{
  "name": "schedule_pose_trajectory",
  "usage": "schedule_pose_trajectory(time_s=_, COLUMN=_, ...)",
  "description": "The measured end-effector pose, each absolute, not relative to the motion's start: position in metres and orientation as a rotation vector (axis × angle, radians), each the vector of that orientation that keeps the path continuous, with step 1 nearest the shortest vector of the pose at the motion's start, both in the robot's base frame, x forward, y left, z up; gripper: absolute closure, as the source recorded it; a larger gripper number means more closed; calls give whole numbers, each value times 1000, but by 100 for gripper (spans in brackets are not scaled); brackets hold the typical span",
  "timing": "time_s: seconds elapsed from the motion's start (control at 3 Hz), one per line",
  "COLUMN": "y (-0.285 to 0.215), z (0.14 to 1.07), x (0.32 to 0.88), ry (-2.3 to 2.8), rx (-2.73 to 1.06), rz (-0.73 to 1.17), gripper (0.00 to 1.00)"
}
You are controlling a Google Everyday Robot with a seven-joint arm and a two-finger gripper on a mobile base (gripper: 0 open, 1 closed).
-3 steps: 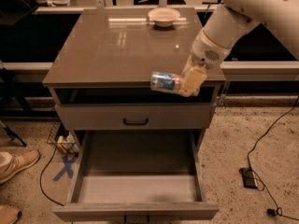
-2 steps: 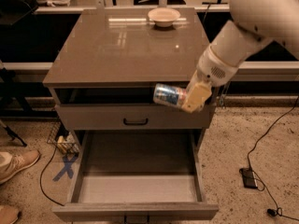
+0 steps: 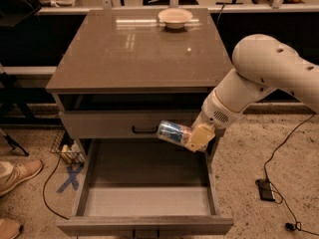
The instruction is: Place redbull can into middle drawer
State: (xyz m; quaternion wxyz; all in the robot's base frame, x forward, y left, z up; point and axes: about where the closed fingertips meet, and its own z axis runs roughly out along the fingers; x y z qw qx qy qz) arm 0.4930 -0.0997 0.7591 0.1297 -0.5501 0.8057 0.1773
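One hand (image 3: 193, 137), clamped on one sideways redbull can (image 3: 172, 132), hangs below the front edge of the bench (image 3: 134, 54), over one open middle drawer (image 3: 144, 201). One bowl (image 3: 175, 18) sits at the back edge.

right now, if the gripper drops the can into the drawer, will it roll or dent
Likely to roll: the can lies on its side in the gripper, over the open drawer, whose floor looks flat and smooth. The drawer's walls should stop it. Probably stiff enough: it shows no visible dent under the grip.
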Motion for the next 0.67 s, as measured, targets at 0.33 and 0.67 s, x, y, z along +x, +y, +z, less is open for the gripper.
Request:
schedule_pose_trajectory(time_s=0.33, y=-96, z=722, x=499, ry=2406, rx=-1525, rz=489, gripper=100)
schedule_pose_trajectory(time_s=0.67, y=-79, z=622, x=507, ry=2503, rx=-1354, rz=523, gripper=100)
